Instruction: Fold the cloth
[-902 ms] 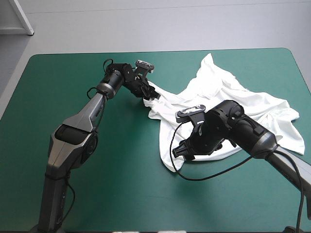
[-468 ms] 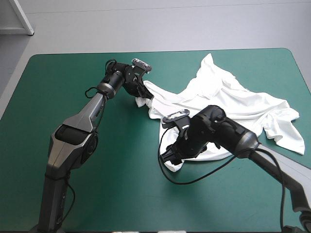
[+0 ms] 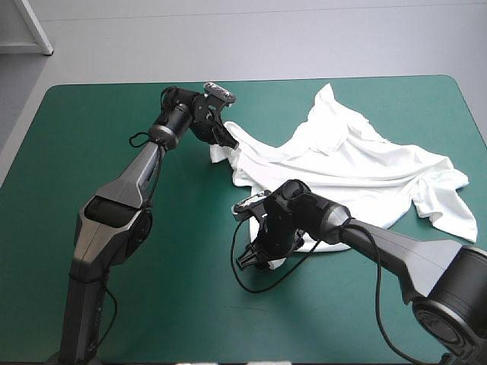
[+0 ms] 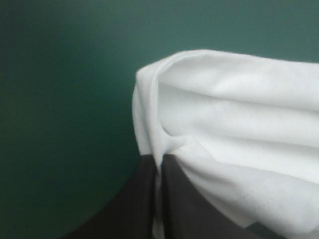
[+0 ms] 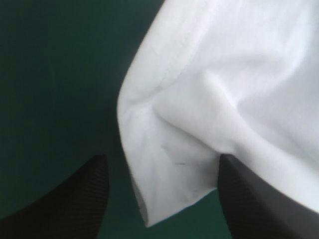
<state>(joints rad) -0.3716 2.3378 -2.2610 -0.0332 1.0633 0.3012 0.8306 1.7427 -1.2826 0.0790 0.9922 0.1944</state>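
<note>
Grey-and-black arms (image 3: pixel 114 213), black fingers (image 5: pixel 62 201)

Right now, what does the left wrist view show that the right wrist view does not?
Only the left wrist view: the left gripper shut on the T-shirt, a fold pinched between its fingers. Only the right wrist view: the right gripper open, a hemmed corner of cloth lying between its fingers, not clamped. Both: white cloth over the teal-green cover.

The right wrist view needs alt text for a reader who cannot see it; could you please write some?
A corner of the crumpled white short-sleeved T-shirt sits between the two broad black fingers of the open right tool, over the teal-green table cover.
</note>
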